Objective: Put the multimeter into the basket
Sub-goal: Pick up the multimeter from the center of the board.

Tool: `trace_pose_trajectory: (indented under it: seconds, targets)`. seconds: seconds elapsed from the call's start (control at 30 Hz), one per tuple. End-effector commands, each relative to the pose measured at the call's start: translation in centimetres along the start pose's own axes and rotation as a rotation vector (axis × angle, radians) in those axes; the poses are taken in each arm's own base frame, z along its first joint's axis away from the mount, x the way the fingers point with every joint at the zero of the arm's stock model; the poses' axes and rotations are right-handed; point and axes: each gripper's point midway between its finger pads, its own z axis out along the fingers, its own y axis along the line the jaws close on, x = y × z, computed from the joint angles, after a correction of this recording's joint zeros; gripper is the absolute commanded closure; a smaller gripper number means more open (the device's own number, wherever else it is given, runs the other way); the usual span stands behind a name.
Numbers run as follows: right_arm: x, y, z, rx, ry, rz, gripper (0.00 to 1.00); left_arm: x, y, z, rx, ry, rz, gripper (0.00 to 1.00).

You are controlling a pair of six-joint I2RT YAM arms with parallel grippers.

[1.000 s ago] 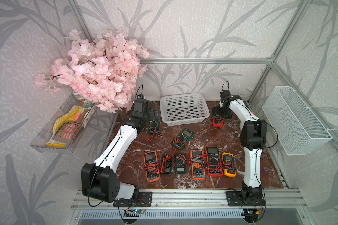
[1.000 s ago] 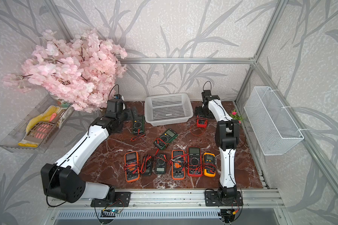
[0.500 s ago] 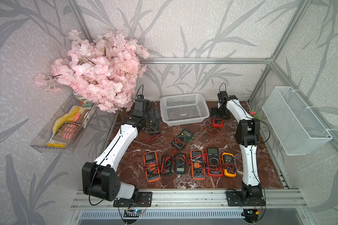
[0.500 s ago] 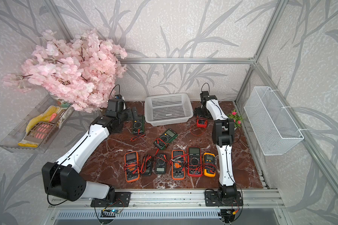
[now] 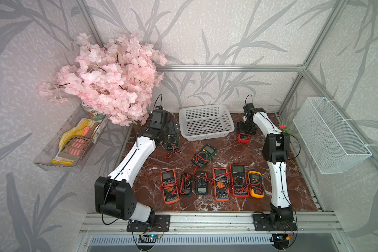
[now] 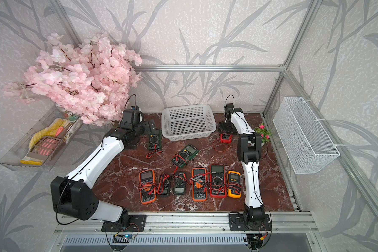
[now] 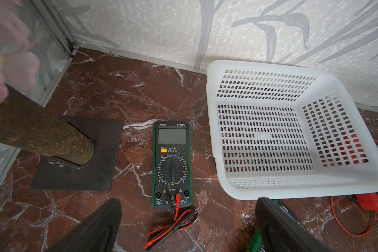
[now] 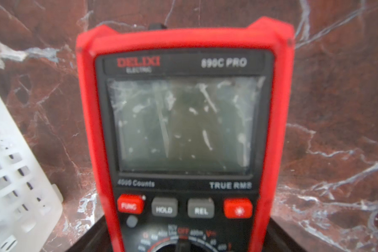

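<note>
Top views, basket [image 5: 207, 136] [image 6: 188, 136]: white, perforated, against the back wall at mid-table; its grid floor shows bare from wall to wall.
Top views, clear tray [image 5: 59, 169]: fixed to the side wall on the left arm's side; it holds a yellow knitted item and a dark slotted scoop.
Top views, wire-mesh basket [image 5: 330, 135]: hangs on the opposite wall, well apart from the arms.
Top views, red multimeter [image 5: 244, 138] [image 6: 225, 138]: flat on the marble tabletop [image 5: 292, 174], just beside the basket's short wall on the right arm's side.
Top views, right gripper [image 5: 244, 133] [image 6: 227, 132]: low over the red multimeter's far end.
Top views, left gripper [image 5: 174, 128] [image 6: 151, 127]: above the green multimeter [image 5: 172, 140] [image 6: 154, 140], which lies on the basket's other side.
Top views, second green multimeter: on the marble between the basket and the front row of six multimeters [image 5: 212, 184].
Left wrist, left gripper [image 7: 188, 200]: fingers [image 7: 96, 227] spread wide, touching nothing; the green multimeter [image 7: 172, 165] lies between them, further out.
Left wrist, basket [image 7: 212, 131]: near the green multimeter, with a marble strip between.
Left wrist, edges: a trunk on a dark base plate [image 7: 85, 152] stands on the other flank.
Right wrist, right gripper [image 8: 188, 220]: dark fingers [image 8: 85, 235] lie against both long sides of the red multimeter [image 8: 183, 122], with no gap visible.
Right wrist, basket [image 8: 13, 174]: its wall stands near the meter, with bare marble between them.
</note>
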Motion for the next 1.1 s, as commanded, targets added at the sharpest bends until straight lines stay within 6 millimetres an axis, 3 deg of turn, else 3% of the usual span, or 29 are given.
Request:
trace_pose_trajectory:
  seconds: [0.0, 0.2, 0.63, 0.87, 1.07]
  targets:
    - [0.7, -1.1, -1.0, 0.014, 0.019, 0.014, 0.27, -0.7, -0.8, -0.1, 0.025, 0.001, -0.016, 0.0]
    - [-0.2, -1.3, -4.3, -0.004, -0.052, 0.027, 0.34, -0.4, -1.3, 0.6, 0.04, 0.023, -0.028, 0.0]
    - [-2.3, -1.1, -13.2, -0.026, -0.251, 0.04, 0.34, -0.3, -2.6, 1.4, 0.062, 0.055, -0.034, 0.0]
    - [-3.6, -0.3, -18.3, -0.076, -0.362, 0.052, 0.36, -0.3, -3.5, 1.7, 0.071, 0.064, -0.026, 0.0]
    - [-5.1, 1.6, -23.2, -0.158, -0.484, 0.035, 0.37, -0.5, -3.8, 1.9, 0.073, 0.065, -0.022, 0.0]
